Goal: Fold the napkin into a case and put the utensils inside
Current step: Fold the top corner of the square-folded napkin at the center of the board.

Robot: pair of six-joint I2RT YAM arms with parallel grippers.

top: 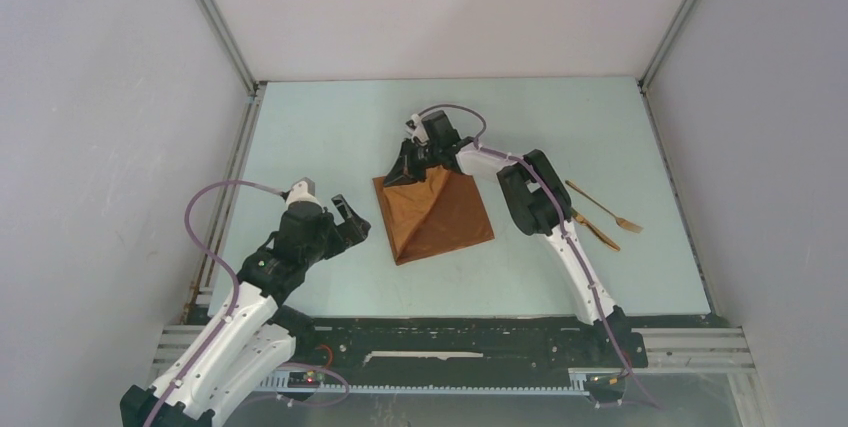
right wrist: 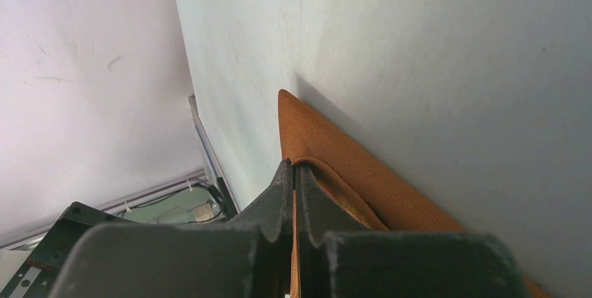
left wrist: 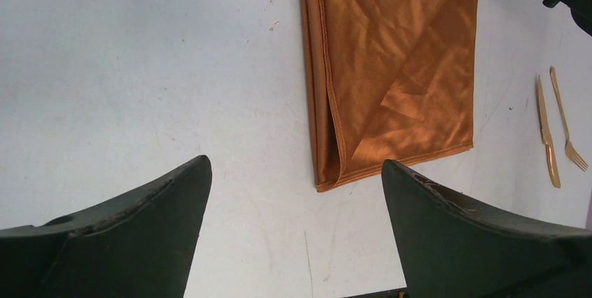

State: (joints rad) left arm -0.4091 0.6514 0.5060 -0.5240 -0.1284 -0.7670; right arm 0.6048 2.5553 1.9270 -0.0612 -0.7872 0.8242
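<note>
The rust-orange napkin (top: 435, 217) lies folded in the middle of the table, with a diagonal crease. It also shows in the left wrist view (left wrist: 391, 75) and the right wrist view (right wrist: 363, 172). My right gripper (top: 412, 169) is shut on a layer of the napkin at its far corner, the cloth pinched between the jaws (right wrist: 293, 172). My left gripper (top: 352, 219) is open and empty, just left of the napkin, its fingertips (left wrist: 199, 172) short of the napkin's near corner. Two golden utensils lie to the right: a fork (top: 604, 207) and a second piece (top: 597, 231), also in the left wrist view (left wrist: 558, 130).
The table's left edge has a metal rail (top: 235, 177). White walls enclose the table on three sides. The right arm's links (top: 535, 197) stand between the napkin and the utensils.
</note>
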